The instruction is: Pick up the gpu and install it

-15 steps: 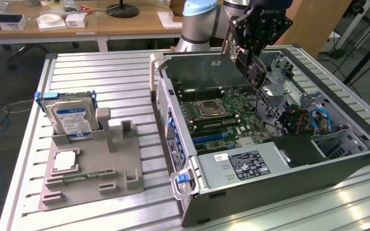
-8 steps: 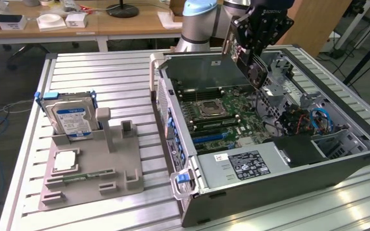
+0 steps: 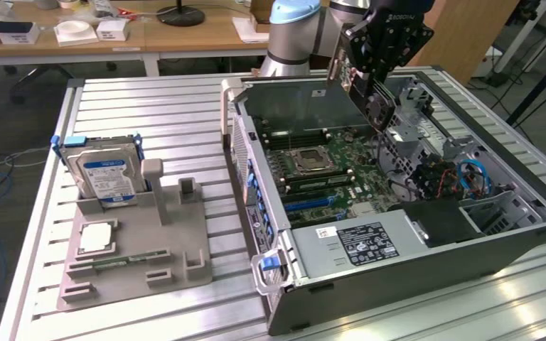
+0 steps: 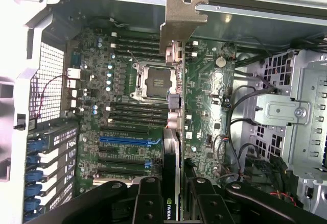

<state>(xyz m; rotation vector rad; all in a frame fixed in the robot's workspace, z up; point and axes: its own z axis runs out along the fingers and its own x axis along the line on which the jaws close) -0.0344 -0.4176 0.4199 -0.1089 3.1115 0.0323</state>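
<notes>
The gripper's [image 4: 175, 196] black fingers [image 4: 148, 201] sat closest to the wrist camera, pressed against both flat faces of the gpu [image 4: 173, 106] and pinching it between them. A green-and-white logo showed on the card right by the fingers. From here the gpu was seen edge-on as a thin strip. Its long axis ran straight away from the gripper, and the silver bracket [image 4: 181, 17] was at the far end, pointing towards the grey side wall of the computer case [image 4: 117, 9]. The card hung in the air over the motherboard [image 4: 204, 96] and touched no slot. Its edge crossed just beside the empty CPU socket [image 4: 153, 81], and the blue expansion slot [image 4: 130, 140] lay off to one side of it.

In the exterior view the gripper [image 3: 372, 74] stood above the open computer case [image 3: 500, 249]. The gpu [image 3: 379, 106] hung beneath it, steeply tilted, nearer upright than flat, with its lower end over the motherboard [image 3: 335, 170] near the case's far wall. The power supply [image 3: 358, 245] filled the near corner of the case.

Well apart, towards the exterior view's left, a grey parts holder [image 3: 173, 213] rested on the slatted aluminium table [image 3: 159, 99]. A blue-labelled hard drive [image 3: 102, 177] stood upright in it, and a green memory stick [image 3: 121, 261] lay flat on it.
</notes>
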